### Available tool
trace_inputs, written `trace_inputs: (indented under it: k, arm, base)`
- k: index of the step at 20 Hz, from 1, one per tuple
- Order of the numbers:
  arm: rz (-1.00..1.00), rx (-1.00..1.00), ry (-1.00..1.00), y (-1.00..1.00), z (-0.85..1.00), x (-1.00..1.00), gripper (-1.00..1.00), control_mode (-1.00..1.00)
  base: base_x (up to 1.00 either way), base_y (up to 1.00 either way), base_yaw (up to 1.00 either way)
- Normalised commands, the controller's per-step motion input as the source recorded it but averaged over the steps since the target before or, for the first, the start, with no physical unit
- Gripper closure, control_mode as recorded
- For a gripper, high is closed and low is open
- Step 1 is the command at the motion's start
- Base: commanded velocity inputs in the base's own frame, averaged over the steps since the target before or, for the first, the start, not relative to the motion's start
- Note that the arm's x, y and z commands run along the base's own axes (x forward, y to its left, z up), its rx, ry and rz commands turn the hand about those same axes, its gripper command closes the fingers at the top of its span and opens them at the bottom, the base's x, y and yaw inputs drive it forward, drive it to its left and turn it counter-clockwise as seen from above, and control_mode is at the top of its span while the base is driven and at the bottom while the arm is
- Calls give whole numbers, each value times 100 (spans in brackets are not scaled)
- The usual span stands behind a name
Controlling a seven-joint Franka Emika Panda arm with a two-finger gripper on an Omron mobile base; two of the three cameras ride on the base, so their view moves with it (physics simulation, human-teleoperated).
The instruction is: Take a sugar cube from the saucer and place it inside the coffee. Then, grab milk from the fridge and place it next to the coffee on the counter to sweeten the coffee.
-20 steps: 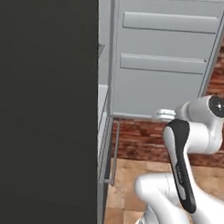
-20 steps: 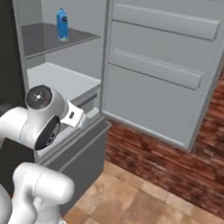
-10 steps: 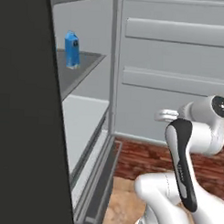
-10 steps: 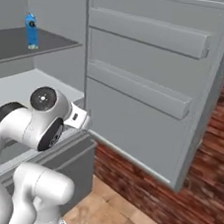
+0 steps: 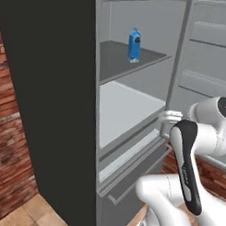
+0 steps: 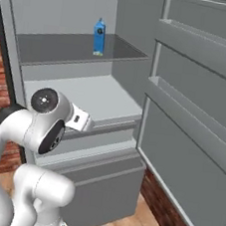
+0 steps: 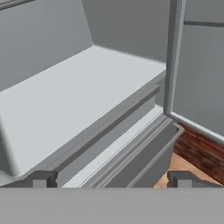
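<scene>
The fridge (image 5: 50,108) stands open, its pale door (image 6: 198,130) swung to the right. The milk (image 5: 134,45), a small blue carton, stands upright on the grey upper shelf (image 6: 67,49); from the right base it is the same milk (image 6: 99,36), near the front of that shelf. My gripper (image 7: 113,181) is open, with nothing between its two dark fingertips (image 7: 43,179). It points at the white lower shelf (image 7: 65,100) and the drawer front below it. The hand (image 5: 171,117) hangs well below the milk, level with the lower shelf's front edge.
The door carries two shelf rails (image 6: 195,115) close on my right. A grey drawer (image 6: 101,184) juts out at the fridge's bottom. Red brick wall (image 5: 12,130) and tan floor tiles (image 7: 188,164) lie around the fridge.
Both base views have swung across the fridge, so its inside and the milk now sit nearer the middle and larger. The arm keeps its pose and the gripper stays open.
</scene>
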Motion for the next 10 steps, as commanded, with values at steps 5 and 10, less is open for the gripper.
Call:
trace_inputs:
  k: [5,10]
  arm:
    - [0,0,0,0,0,0,-100,100]
    - [0,0,0,0,0,0,-100,100]
  base:
    - [13,-44,19]
    - [4,-19,19]
